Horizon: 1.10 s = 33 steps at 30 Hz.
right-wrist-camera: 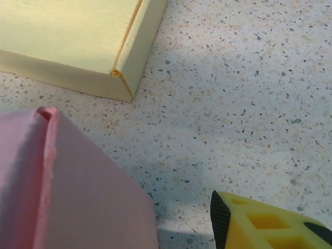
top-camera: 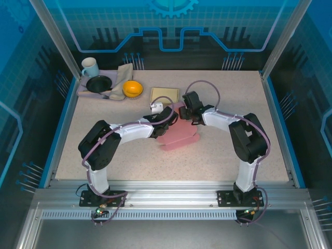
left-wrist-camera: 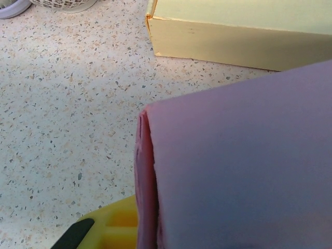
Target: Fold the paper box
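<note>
The pink paper box (top-camera: 179, 136) is found mid-desk on the speckled desk (top-camera: 129, 155), just before a flat pale-yellow cardboard box (top-camera: 164, 94). It is judged partly folded, with closing left to do. The left claw (top-camera: 170, 118), stretched low, is clamped on its folded edge. Whether the right claw (top-camera: 184, 111), reaching in opposite, is apart cannot be told.

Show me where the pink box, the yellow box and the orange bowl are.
pink box (top-camera: 181, 137), top view, on its flat near panel.
yellow box (top-camera: 164, 95), top view, middle of its top face.
orange bowl (top-camera: 133, 88), top view, on its inside.
</note>
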Tool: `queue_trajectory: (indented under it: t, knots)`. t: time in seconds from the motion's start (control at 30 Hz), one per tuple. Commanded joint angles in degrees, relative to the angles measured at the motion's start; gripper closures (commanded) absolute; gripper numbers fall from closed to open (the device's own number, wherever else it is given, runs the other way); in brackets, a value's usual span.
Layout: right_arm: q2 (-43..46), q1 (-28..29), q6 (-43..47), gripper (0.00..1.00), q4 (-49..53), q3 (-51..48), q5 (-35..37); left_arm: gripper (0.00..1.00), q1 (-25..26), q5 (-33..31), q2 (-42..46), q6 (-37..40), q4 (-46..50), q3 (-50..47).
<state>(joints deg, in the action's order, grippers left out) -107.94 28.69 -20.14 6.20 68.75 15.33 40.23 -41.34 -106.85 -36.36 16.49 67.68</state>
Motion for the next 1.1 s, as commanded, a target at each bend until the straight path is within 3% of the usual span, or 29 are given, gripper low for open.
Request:
queue_trajectory:
  t: [0.0,0.23,0.47,0.83,1.07]
  knots:
    - [1.77,-1.66,4.48,0.52,-4.67,-1.61,-0.98,0.87,-0.89,-3.16,-1.11,-1.00,6.61,0.57]
    - [-0.07,-1.71,10.17,0.52,-8.71,-3.62,-3.73,0.87,-0.85,-2.50,-1.70,-1.26,7.75,1.57]
    - [-0.88,-1.66,9.59,0.51,-9.57,-3.89,-7.82,0.87,-0.93,-2.09,-2.11,-1.43,8.47,2.08]
    - [-2.68,-1.09,10.76,0.50,-9.10,-4.50,-7.69,0.86,-1.03,-0.86,-2.58,-1.80,9.04,2.77]
    - [-4.99,-1.09,10.16,0.49,-6.77,-2.63,-3.62,0.86,-1.10,-0.24,-2.83,-1.63,9.26,3.15]
